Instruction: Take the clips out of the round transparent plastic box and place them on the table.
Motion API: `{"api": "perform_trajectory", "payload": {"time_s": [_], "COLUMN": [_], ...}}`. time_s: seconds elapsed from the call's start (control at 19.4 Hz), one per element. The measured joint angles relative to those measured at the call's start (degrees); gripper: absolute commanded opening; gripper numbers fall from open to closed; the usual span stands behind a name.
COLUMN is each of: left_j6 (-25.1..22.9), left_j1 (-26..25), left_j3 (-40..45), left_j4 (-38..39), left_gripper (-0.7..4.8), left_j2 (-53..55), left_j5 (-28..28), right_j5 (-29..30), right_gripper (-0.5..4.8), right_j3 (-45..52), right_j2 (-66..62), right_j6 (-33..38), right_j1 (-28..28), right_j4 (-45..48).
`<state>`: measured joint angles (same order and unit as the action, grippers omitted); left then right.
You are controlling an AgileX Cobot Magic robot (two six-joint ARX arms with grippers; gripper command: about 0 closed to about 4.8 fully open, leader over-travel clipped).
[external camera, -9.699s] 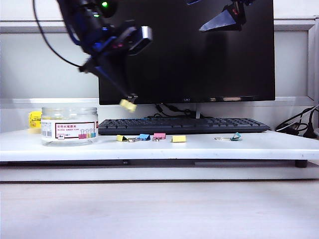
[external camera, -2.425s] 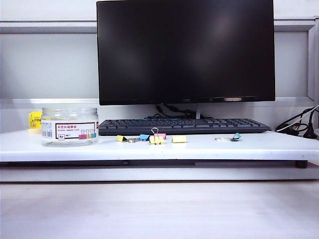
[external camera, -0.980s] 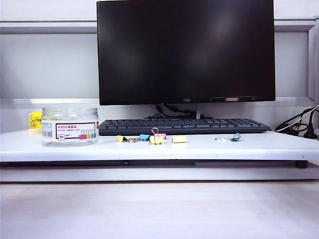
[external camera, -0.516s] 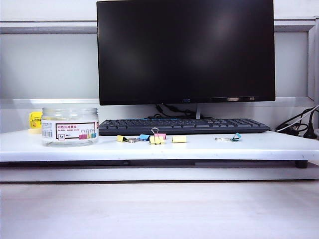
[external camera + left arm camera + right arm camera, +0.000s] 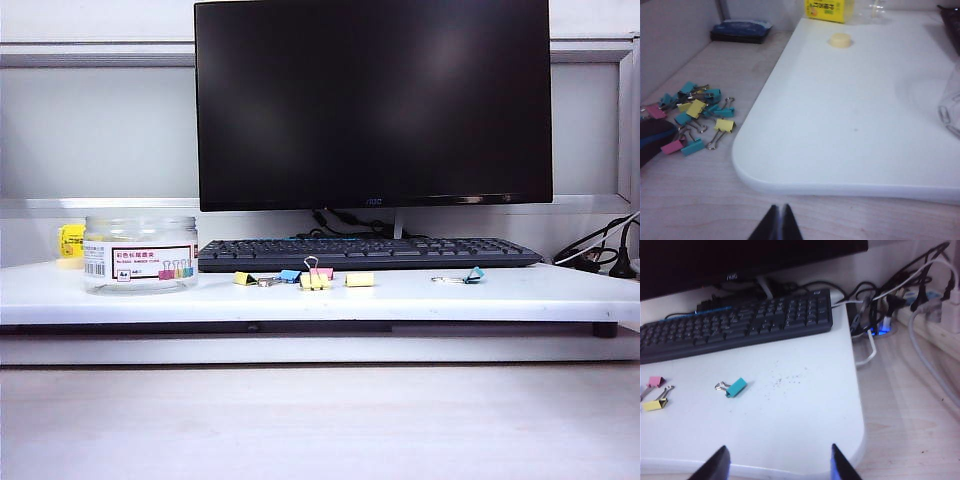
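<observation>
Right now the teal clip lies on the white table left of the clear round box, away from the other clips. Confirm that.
Not quite: the exterior view shows the teal clip on the table far to the right of the round transparent plastic box, away from the other clips.

Round transparent plastic box (image 5: 140, 254) on surface (image 5: 330, 297), far left. Keyboard (image 5: 368, 252) behind row of clips (image 5: 314, 280), monitor (image 5: 372, 102) behind keyboard. Lone clip (image 5: 472, 274) further right. Left hand (image 5: 779, 225) off surface's corner; right hand (image 5: 775, 462) over opposite corner.
</observation>
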<state>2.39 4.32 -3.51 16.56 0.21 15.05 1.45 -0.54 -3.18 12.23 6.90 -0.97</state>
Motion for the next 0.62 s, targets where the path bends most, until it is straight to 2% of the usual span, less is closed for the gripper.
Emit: {"api": "perform_trajectory", "payload": {"time_s": [0.31, 0.62], "left_j6": [0.00, 0.00], "left_j1": [-0.04, -0.04], "left_j3": [0.02, 0.02], "left_j4": [-0.02, -0.02], "left_gripper": [0.22, 0.22], "left_j2": [0.00, 0.00], "left_j5": [-0.02, -0.02], "right_j5": [0.02, -0.02], "right_gripper": [2.60, 2.60], "right_j3": [0.00, 0.00], "right_j2": [2.97, 2.97], "right_j6": [0.00, 0.00], "right_j1": [-3.17, -3.30], "right_j4": [0.22, 0.11]}}
